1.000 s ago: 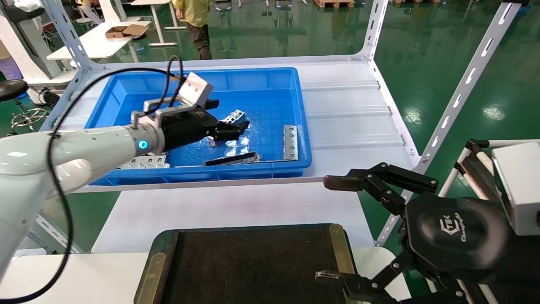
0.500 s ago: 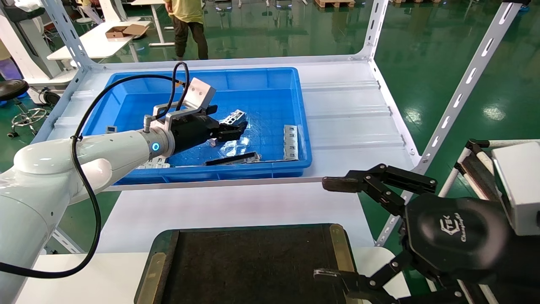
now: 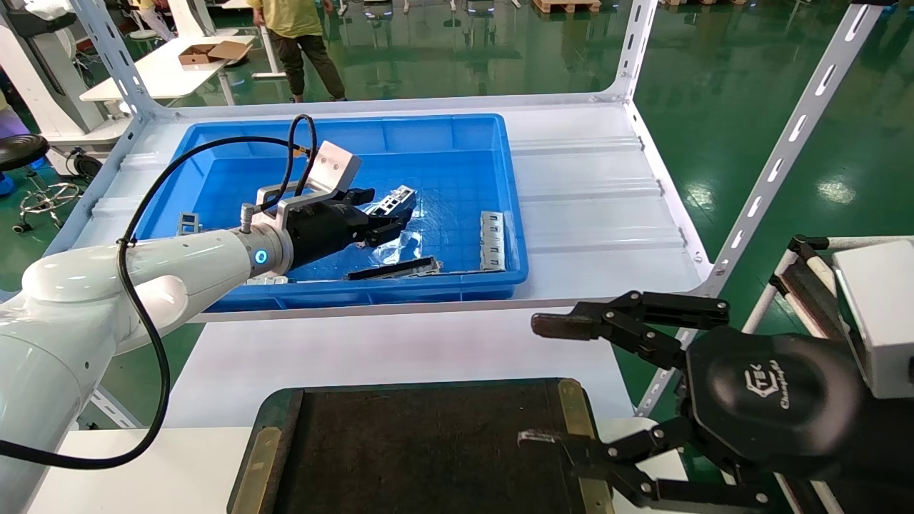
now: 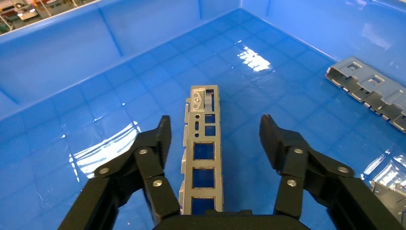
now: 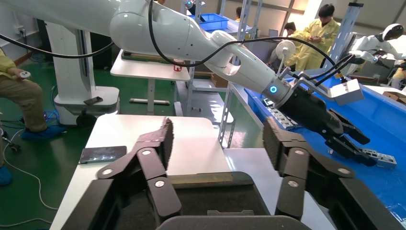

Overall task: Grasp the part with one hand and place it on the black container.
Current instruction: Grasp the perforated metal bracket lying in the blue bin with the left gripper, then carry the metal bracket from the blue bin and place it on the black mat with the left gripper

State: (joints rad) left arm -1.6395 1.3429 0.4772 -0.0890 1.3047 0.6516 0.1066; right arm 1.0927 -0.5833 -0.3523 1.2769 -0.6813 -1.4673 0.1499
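The part (image 3: 395, 200), a slim silver strip with rectangular cutouts, lies in the blue bin (image 3: 515, 214). My left gripper (image 3: 389, 223), on the white arm, is open low in the bin. In the left wrist view the part (image 4: 203, 143) lies lengthwise between the spread jaws of the left gripper (image 4: 215, 132), closer to one finger (image 4: 160, 143), with a clear gap to the other. The black container (image 3: 428, 442) sits at the near edge of the table. My right gripper (image 3: 543, 382) is open and empty over its right side. It also shows in the right wrist view (image 5: 218, 136) above the black container (image 5: 210, 196).
A stack of grey plates (image 3: 491, 239) lies by the bin's right wall and also shows in the left wrist view (image 4: 368, 91). A long dark bar (image 3: 393, 269) lies near the bin's front wall, with more grey plates (image 3: 264, 280) at the front left. White shelf posts (image 3: 778, 157) stand on the right.
My left gripper has moved down a little, jaws still open around the part. My right gripper has shifted slightly left, with its jaws closing a little.
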